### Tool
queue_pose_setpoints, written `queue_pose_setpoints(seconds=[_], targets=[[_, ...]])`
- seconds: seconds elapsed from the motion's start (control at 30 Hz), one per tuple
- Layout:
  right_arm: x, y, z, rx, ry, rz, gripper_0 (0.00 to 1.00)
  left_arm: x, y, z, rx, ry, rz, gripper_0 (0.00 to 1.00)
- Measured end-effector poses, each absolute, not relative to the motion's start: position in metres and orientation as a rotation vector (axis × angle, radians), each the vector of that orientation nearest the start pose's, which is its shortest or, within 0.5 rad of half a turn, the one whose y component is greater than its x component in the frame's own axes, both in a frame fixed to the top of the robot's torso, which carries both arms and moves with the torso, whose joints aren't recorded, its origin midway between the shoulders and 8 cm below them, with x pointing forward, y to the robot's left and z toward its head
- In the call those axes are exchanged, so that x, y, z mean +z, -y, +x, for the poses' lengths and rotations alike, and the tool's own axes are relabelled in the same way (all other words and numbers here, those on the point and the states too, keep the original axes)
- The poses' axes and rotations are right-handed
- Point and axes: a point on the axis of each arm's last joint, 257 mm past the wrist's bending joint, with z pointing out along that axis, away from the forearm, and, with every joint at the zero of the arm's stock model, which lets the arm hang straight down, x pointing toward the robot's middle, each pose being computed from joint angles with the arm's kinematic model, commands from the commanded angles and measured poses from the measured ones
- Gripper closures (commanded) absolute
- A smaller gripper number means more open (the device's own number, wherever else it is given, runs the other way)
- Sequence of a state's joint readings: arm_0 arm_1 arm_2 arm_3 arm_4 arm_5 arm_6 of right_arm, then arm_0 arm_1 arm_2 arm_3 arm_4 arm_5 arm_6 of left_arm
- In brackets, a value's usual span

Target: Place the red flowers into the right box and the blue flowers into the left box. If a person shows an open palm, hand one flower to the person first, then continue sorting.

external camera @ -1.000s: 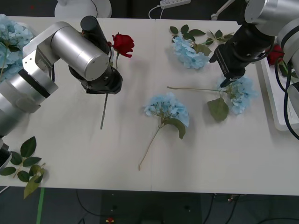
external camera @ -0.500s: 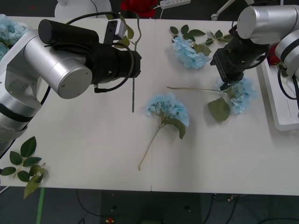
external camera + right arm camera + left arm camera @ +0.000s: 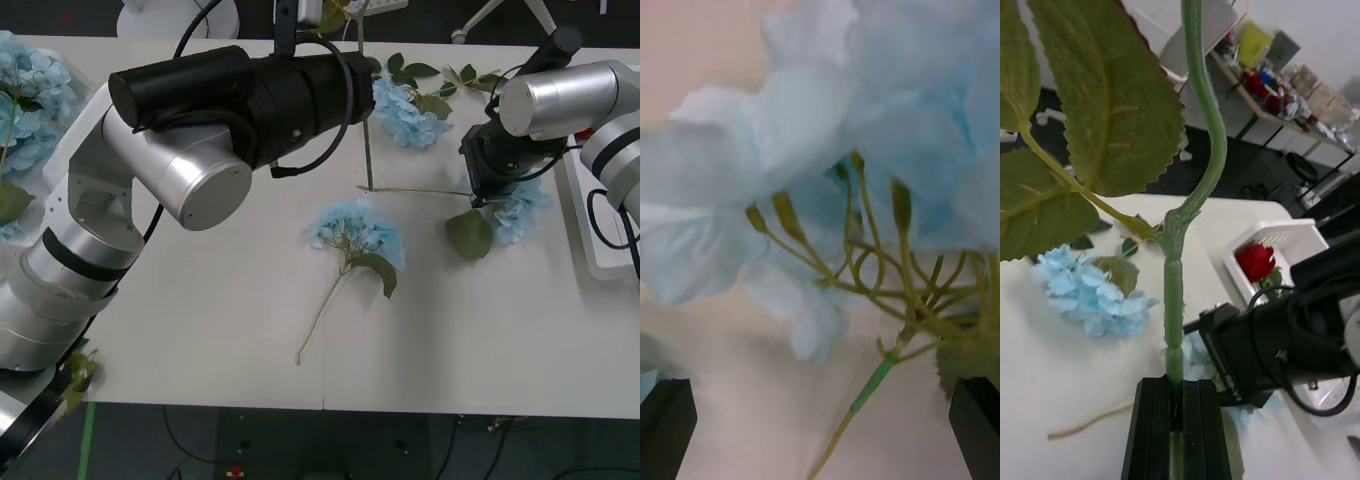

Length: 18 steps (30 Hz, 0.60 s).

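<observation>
Gripping a thin green rose stem (image 3: 1174, 330), the left gripper (image 3: 1177, 420) has its black fingers (image 3: 1154, 427) pressed together on it, the stem running up between them, smooth and slightly kinked, with broad saw-edged leaves (image 3: 1112, 97) branching off. In the front view the stem (image 3: 367, 120) hangs straight down beyond the left arm's black cylindrical wrist, its tip just above the white counter (image 3: 200, 300); the bloom is out of sight.

The right gripper (image 3: 820, 431) hovers low over a blue flower (image 3: 520, 205), a fluffy pale cluster of soft petals on fine branching green stalks. Its flat black fingers (image 3: 666, 427) are spread wide, one on each side of the flower's stalk (image 3: 869, 386), not touching it.

Beyond that gripper, a white plastic box (image 3: 1289, 244) with square walls holds one red rose (image 3: 1256, 261), a small deep-red bloom. Two more blue flowers lie on the counter: one (image 3: 357, 232) near the middle with a long bare stem and a large leaf, the other (image 3: 405, 110) farther back near loose green leaf sprigs (image 3: 405, 70).
</observation>
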State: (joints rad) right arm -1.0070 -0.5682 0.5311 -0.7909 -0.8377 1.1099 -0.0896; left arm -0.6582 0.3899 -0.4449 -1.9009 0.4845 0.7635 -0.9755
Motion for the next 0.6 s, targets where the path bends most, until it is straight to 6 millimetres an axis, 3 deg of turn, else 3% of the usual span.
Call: queue_pose_setpoints(seconds=[0.2, 0.37, 0.6], targets=[[-0.272, 0.273, 0.628, 0.476, -2.039, 1.794, 0.0, 0.013, 0.058, 0.536, -0.871, -1.658, 0.186, 1.0], [-0.291, 0.273, 0.625, 0.464, -2.026, 1.826, 0.0, 0.028, 0.057, 0.539, -0.968, -1.623, 0.045, 1.0], [-0.298, 0.273, 0.622, 0.454, -2.025, 1.839, 0.0, 0.041, 0.046, 0.546, -0.891, -1.549, 0.041, 1.0]])
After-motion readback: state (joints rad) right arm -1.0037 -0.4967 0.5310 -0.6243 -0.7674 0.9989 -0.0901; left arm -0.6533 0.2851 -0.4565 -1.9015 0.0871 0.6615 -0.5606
